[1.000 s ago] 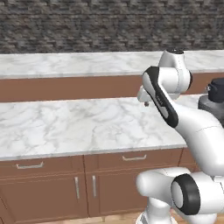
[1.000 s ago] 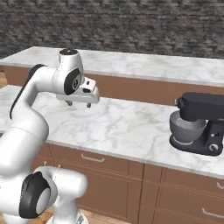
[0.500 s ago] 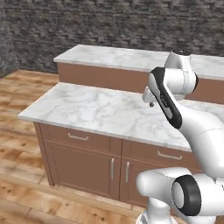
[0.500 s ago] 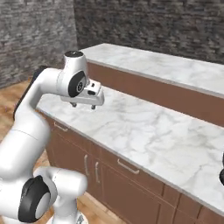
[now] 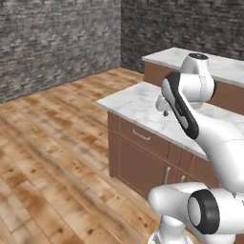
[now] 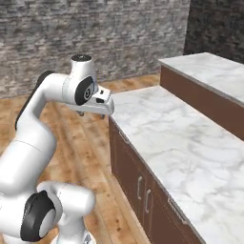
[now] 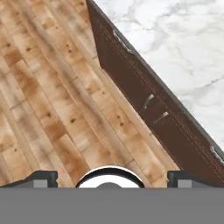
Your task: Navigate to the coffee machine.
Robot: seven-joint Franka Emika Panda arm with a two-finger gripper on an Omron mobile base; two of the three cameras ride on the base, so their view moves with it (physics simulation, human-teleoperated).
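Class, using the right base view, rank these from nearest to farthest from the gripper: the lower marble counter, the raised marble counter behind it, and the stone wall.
1. Lower marble counter: its corner lies just beside the gripper.
2. Raised marble counter: farther right, behind the lower one.
3. Stone wall: across the wooden floor, at the back.

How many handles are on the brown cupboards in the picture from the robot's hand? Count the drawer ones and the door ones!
Silver bar handles on the dark brown drawers: 2
Silver bar handles on the dark brown cupboard doors: 2
Total: 4
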